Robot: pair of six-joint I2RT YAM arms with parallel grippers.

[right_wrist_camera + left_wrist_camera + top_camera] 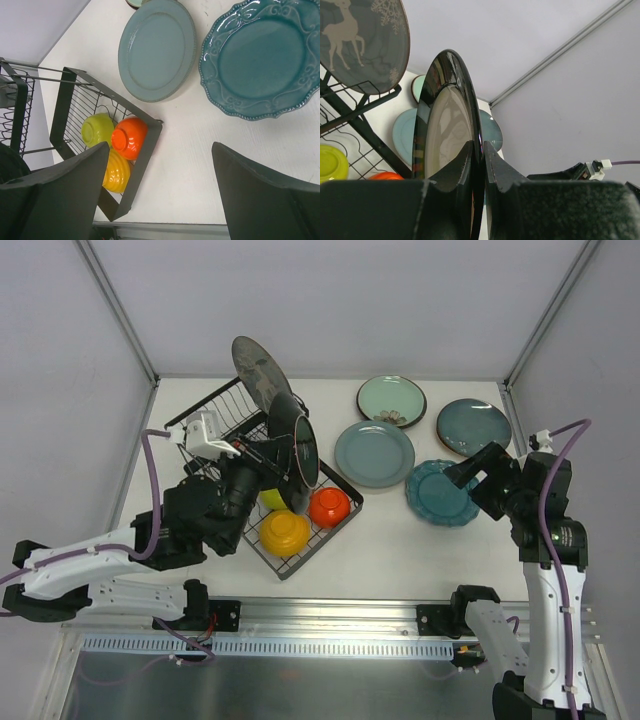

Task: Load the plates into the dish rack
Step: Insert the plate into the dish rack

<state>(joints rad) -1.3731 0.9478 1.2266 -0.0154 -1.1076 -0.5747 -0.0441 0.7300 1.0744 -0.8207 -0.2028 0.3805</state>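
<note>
My left gripper [272, 452] is shut on the rim of a glossy black plate [296, 441], held on edge over the black wire dish rack [215, 408]. A dark grey plate with a white deer pattern [258, 368] stands in the rack's raised slots; it also shows in the left wrist view [362, 42]. On the table lie a mint green plate [391, 399], a grey-blue plate [374, 453], a dark teal plate [473, 426] and a scalloped teal plate [434, 495]. My right gripper [472, 475] is open and empty, above the table beside the scalloped plate [260, 55].
The rack's lower basket [150, 145] holds a yellow bowl [285, 532], an orange-red bowl [329, 506] and a lime-green bowl [270, 498]. White enclosure walls stand at the back and sides. A metal rail [330, 615] runs along the near edge.
</note>
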